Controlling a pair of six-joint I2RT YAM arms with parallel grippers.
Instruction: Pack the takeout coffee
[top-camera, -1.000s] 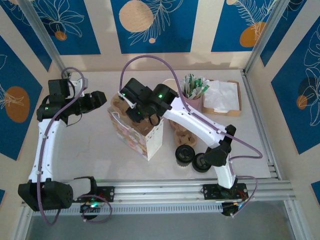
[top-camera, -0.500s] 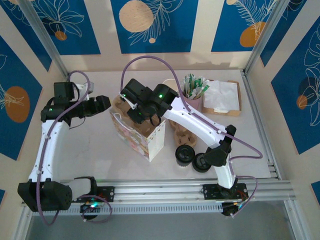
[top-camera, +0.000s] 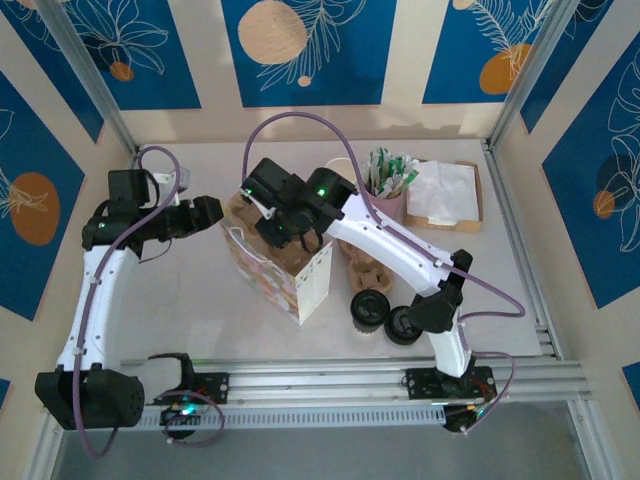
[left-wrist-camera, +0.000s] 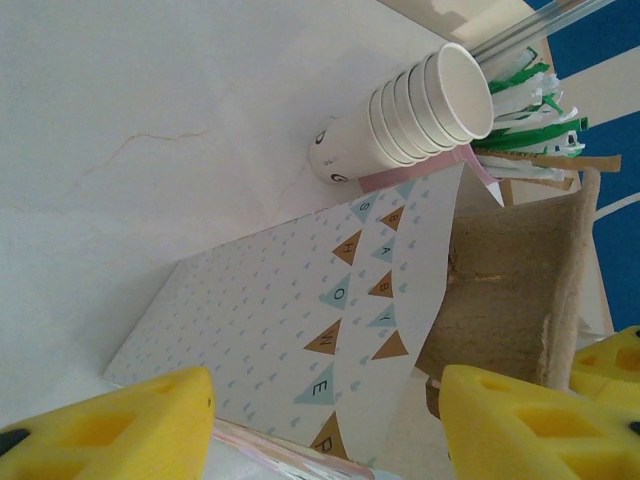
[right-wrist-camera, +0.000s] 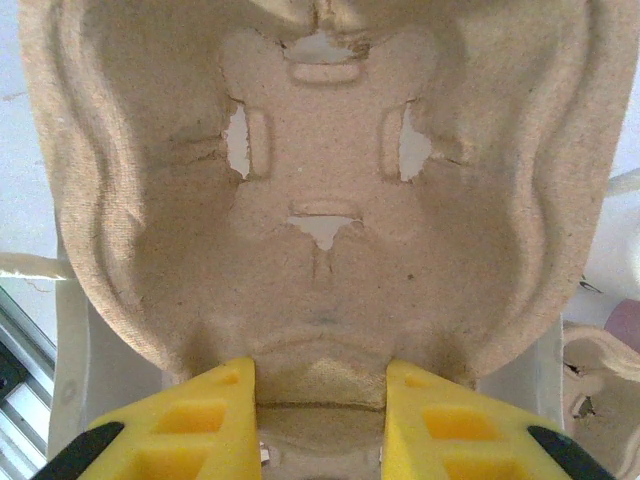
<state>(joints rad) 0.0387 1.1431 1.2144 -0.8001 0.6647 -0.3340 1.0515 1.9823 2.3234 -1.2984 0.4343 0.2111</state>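
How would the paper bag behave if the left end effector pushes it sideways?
The bag probably slides or tips: it stands tall and narrow on the smooth table. Its thin paper walls likely buckle. The carrier in its mouth may stiffen it somewhat.

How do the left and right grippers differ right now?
The left gripper is open and empty; the right gripper is shut on a pulp cup carrier. The left gripper sits beside the patterned paper bag; the right gripper is over its mouth. Both have yellow finger pads.
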